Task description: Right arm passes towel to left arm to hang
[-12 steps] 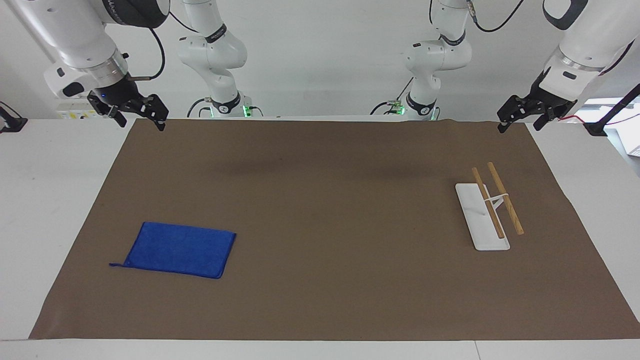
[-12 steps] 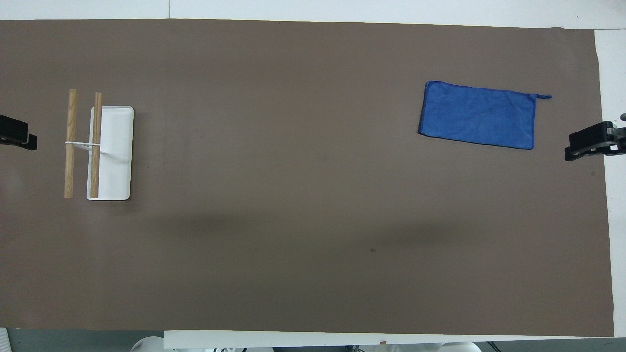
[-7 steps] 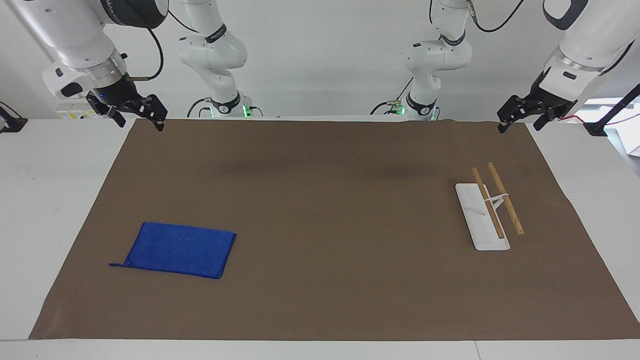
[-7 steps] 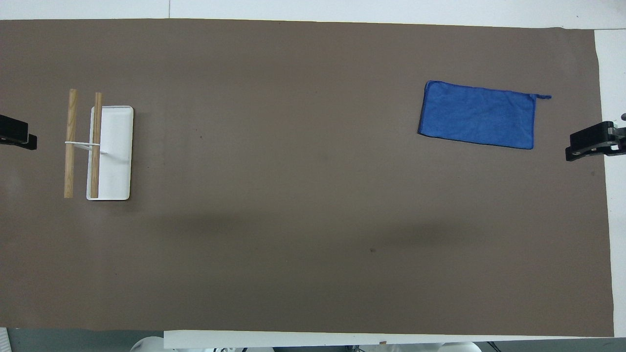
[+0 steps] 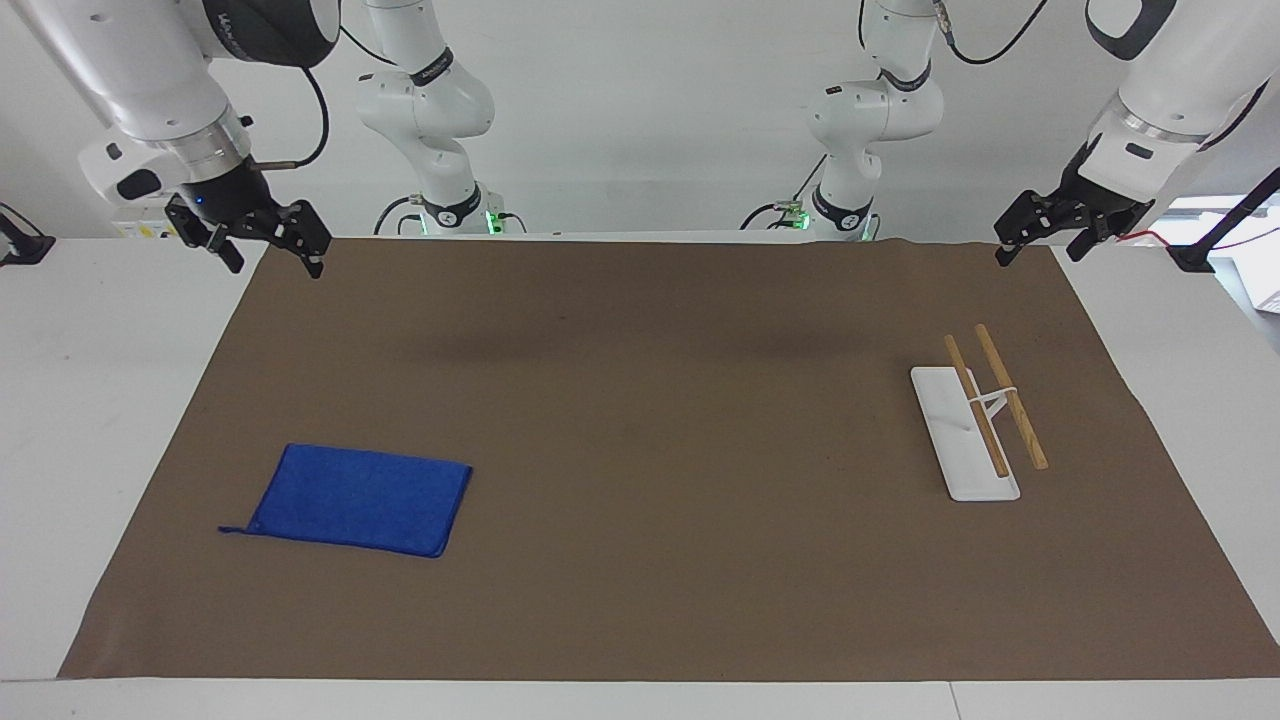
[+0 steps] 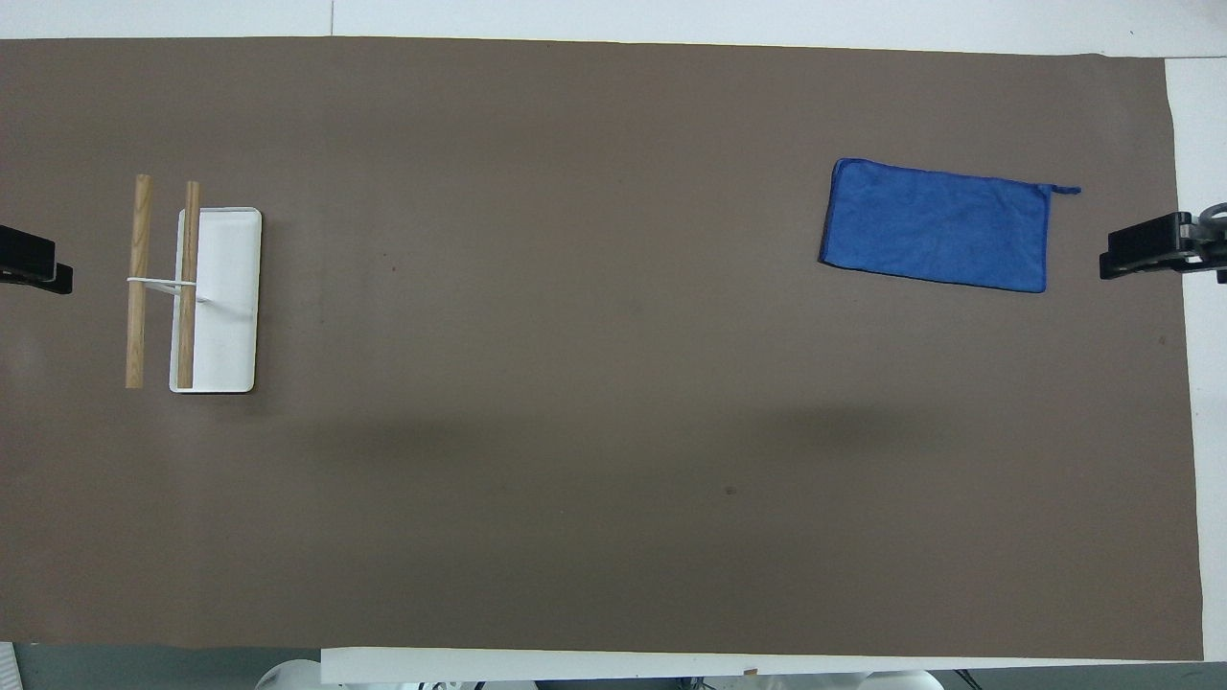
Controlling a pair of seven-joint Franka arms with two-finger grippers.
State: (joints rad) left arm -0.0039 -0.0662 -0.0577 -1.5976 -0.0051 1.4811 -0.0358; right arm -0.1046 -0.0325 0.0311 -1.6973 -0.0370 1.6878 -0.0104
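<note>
The blue towel [image 5: 355, 500] lies flat on the brown mat toward the right arm's end of the table, its loop tail at one corner; it also shows in the overhead view [image 6: 937, 226]. My right gripper [image 5: 272, 258] hangs open and empty in the air over the mat's corner by the robots, well apart from the towel. One of its fingers [image 6: 1145, 252] shows at the overhead view's edge. My left gripper [image 5: 1038, 250] waits open and empty over the mat's corner at the left arm's end.
A towel rack with a white base [image 5: 950, 445] and two wooden bars [image 5: 1010, 395] stands toward the left arm's end; it also shows in the overhead view [image 6: 225, 316]. The brown mat [image 5: 650, 400] covers most of the white table.
My right gripper has shifted a little, lower and farther out from the robots over the mat's edge. The towel, the rack and the left arm have not moved.
</note>
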